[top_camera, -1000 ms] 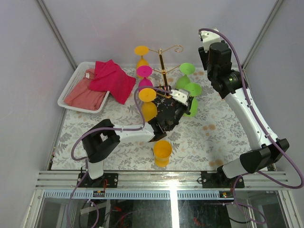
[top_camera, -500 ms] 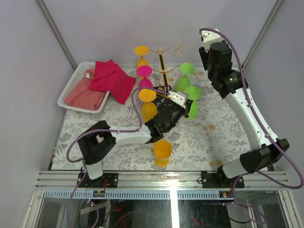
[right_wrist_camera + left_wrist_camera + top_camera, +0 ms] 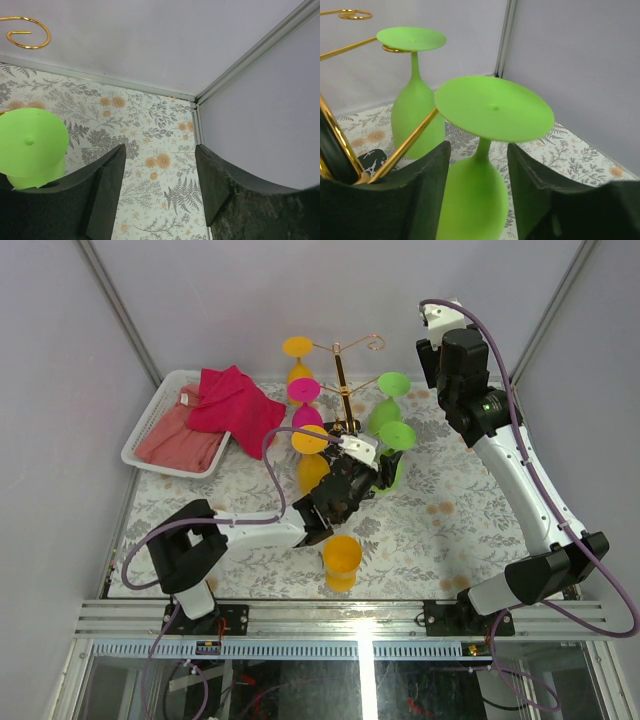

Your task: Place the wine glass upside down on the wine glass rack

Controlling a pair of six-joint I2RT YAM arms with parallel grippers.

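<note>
Left wrist: inverted wine glass [image 3: 492,107] hangs from wine glass rack [image 3: 407,142] arm, let go by open left pincer; knocked unhooked, it could fall.

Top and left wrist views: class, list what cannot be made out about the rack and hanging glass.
Rack base: top view, mostly under the left gripper.
Hanging glass rim: left wrist view, cut by the bottom edge.
Rack arm tip: left wrist view, behind the glass's foot.

Lab test cell: grey panel walls [image 3: 220,290], aluminium frame posts [image 3: 120,308], floral-clothed table [image 3: 450,530].
</note>
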